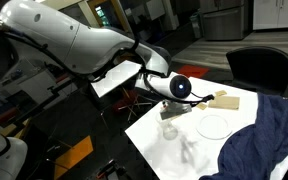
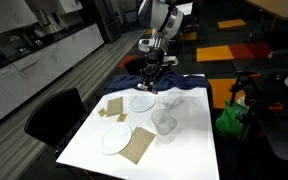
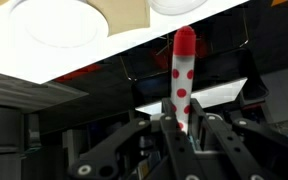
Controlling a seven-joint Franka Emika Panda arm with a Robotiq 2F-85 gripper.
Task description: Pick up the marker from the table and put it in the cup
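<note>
In the wrist view my gripper [image 3: 182,125] is shut on the marker [image 3: 183,75], a white stick with red dots and a red tip that points away from the jaws. In both exterior views the gripper [image 1: 170,107] [image 2: 150,78] hangs above the white table [image 1: 174,155] [image 2: 179,158]. The clear cup [image 1: 170,128] [image 2: 164,123] stands upright on the table, just below the gripper in one exterior view and nearer the camera than the gripper in the other. The marker is hard to make out in the exterior views.
A round white plate [image 1: 214,125] [image 2: 142,102] lies near the cup; another plate [image 2: 115,138] lies on brown paper [image 2: 137,147]. A dark blue cloth [image 1: 269,140] [image 2: 174,86] covers one side of the table. A black chair [image 2: 52,115] stands alongside.
</note>
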